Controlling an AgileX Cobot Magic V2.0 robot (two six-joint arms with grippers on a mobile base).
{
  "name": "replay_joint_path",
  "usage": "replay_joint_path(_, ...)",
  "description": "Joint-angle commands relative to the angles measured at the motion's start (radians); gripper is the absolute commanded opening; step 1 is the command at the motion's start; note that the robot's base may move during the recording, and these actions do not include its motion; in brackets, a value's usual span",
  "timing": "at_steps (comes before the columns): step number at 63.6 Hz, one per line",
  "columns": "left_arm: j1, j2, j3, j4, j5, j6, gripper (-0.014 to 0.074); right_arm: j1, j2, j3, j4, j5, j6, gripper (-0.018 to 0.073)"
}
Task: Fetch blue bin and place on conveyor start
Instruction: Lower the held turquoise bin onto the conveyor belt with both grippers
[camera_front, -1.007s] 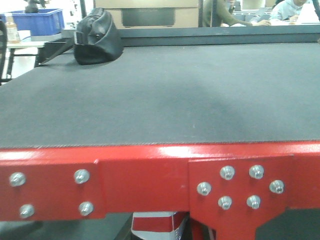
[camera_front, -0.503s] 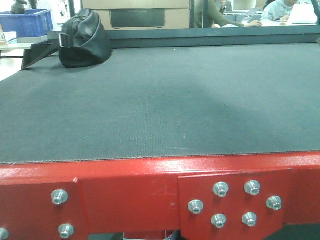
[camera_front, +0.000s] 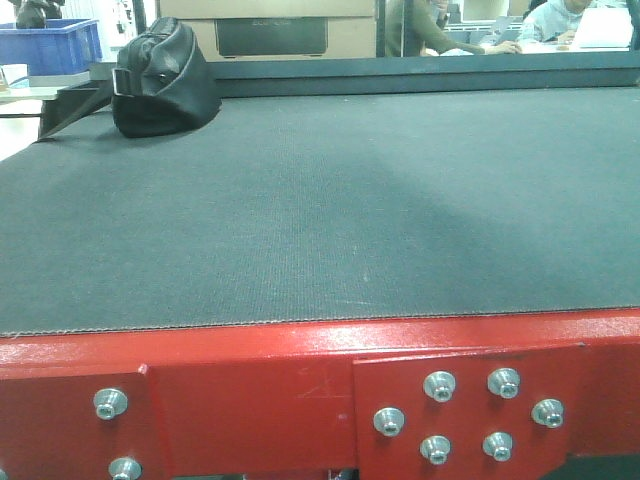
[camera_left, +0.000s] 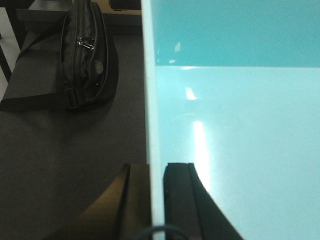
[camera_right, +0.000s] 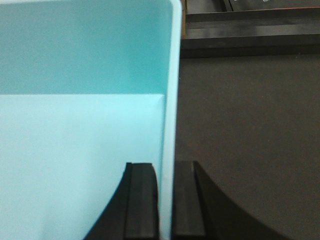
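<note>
Up at the conveyor start (camera_front: 330, 200), the front view looks a bit different from a second ago. The red frame (camera_front: 250, 390) sits lower in the picture, its bolt heads (camera_front: 437, 385) have slid left, and so has the black bag (camera_front: 160, 85) on the far left corner of the belt. My read is that the base is rolling in and squaring up to the belt, so the fetch part looks done and this is the final approach.

The blue bin (camera_left: 235, 125) doesn't show in the front view at all, only in the wrist cams. The left gripper (camera_left: 152, 170) is pinched on the bin's left wall, one finger inside and one outside. The right gripper (camera_right: 165, 167) does the same on the right wall. Both cams show dark belt just past the bin's outer sides, with the bag off to the left, well apart from the bin. So the bin is already over the belt, but I can't tell if its bottom is touching down or hanging in the air.

What's left, I'd guess, is to lower it evenly and let go on both sides together.
</note>
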Motion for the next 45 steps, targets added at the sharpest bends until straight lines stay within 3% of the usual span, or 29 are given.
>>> replay_joint_path(1, -0.006, -0.014, -0.013, -0.034, -0.062, -0.001, -0.0111, 0.003, -0.012, -0.007, 0.005, -0.082, -0.014, -0.0153)
replay_joint_path(22, -0.006, -0.011, -0.006, -0.040, -0.064, -0.001, -0.0111, 0.003, 0.001, -0.007, 0.018, -0.053, -0.008, -0.0153)
replay_joint_path(26, 0.007, -0.007, 0.013, -0.044, -0.050, -0.032, -0.0111, 0.001, 0.024, -0.007, 0.018, -0.010, 0.021, -0.0153)
replay_joint_path(36, 0.065, -0.007, 0.150, -0.058, -0.073, -0.052, -0.0111, 0.001, 0.087, -0.007, 0.035, 0.034, 0.067, -0.0153)
replay_joint_path(45, 0.112, -0.007, 0.306, -0.116, -0.175, -0.052, -0.0111, 0.001, 0.150, -0.007, 0.063, 0.019, 0.067, -0.0153)
